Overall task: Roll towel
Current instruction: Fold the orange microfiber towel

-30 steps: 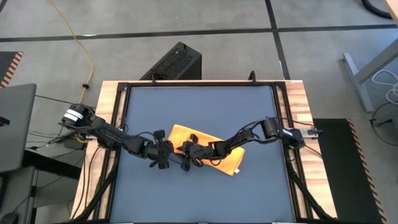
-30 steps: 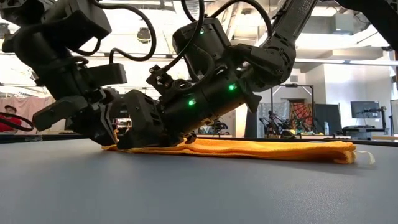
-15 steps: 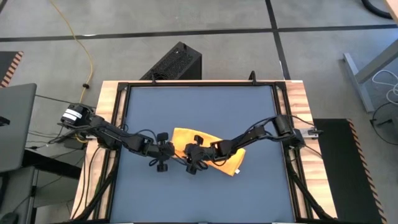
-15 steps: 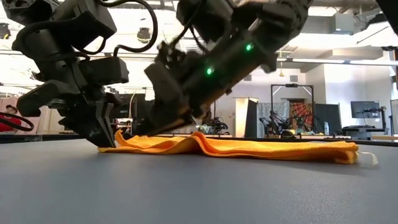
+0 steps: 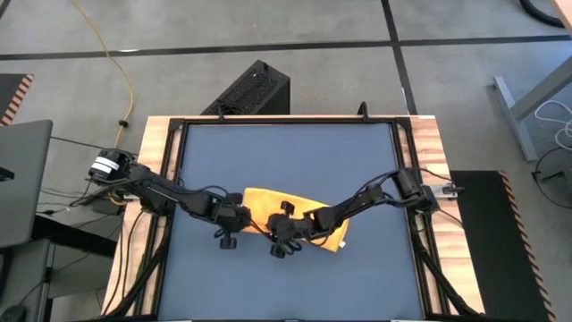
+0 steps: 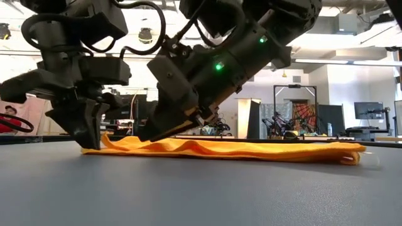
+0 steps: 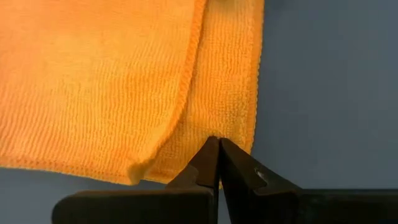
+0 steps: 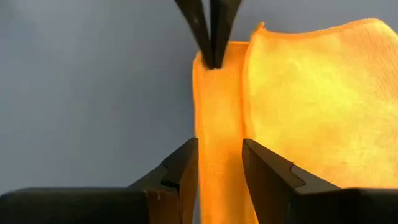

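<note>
The yellow towel (image 5: 268, 199) lies folded on the dark blue tabletop, flat with low ripples in the low view (image 6: 264, 149). My left gripper (image 5: 238, 216) is at the towel's left end, pointing down (image 6: 90, 144), fingers shut (image 7: 218, 142). My right gripper (image 5: 271, 230) is just right of it, slanting down onto the towel (image 6: 146, 135). It is open, with its fingers on either side of a narrow lower strip of the towel (image 8: 217, 124). The left gripper's shut fingers show beyond it (image 8: 211, 37). My left gripper has its shut fingertips on the towel's left end, at the edge of the lower strip (image 7: 227, 127), coming from above and pointing down. Whether cloth is between the tips I cannot tell. The towel lies on the table. My right gripper has its open fingertips (image 8: 186, 155) down at the same strip (image 8: 217, 168), slanting from the right. I cannot tell whether they touch it.
The dark blue tabletop (image 5: 286, 152) has bare room on the far side and on the near side (image 6: 201, 194). A black frame and wooden edges (image 5: 420, 152) border it. A black box (image 5: 255, 89) stands on the floor behind the table.
My right gripper has lifted and tilted up off the towel and gone toward the table's near edge. My left gripper has gone a little toward the table's left edge. The towel's left end has slid that way with it, and low ripples have formed there.
</note>
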Robot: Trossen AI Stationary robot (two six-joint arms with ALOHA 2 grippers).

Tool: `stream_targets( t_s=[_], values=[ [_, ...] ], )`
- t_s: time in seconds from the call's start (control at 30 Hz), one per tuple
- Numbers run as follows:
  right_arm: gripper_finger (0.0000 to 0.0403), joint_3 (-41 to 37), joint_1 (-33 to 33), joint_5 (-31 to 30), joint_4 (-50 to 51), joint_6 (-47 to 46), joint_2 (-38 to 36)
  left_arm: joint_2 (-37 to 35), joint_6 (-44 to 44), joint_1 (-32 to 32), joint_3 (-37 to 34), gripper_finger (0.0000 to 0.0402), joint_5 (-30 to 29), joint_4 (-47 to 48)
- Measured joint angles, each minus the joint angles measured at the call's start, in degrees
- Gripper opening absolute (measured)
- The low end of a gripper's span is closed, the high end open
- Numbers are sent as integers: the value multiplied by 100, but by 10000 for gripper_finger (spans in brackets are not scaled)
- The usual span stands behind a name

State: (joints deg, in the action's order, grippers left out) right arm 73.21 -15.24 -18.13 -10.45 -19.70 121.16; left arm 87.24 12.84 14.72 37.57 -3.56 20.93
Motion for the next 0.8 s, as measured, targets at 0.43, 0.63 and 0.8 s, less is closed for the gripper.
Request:
stream_targets(
  t_s=[0.43,0.63,0.8],
  values=[
    [150,0,-217,4,102,-36,4,18,-69,56,504,0,653,564],
    [150,2,-313,2,133,72,-86,18,-333,74,1199,9,630,1648],
    [150,1,-431,-8,632,227,-394,13,-574,91,1633,11,581,1939]
  ],
)
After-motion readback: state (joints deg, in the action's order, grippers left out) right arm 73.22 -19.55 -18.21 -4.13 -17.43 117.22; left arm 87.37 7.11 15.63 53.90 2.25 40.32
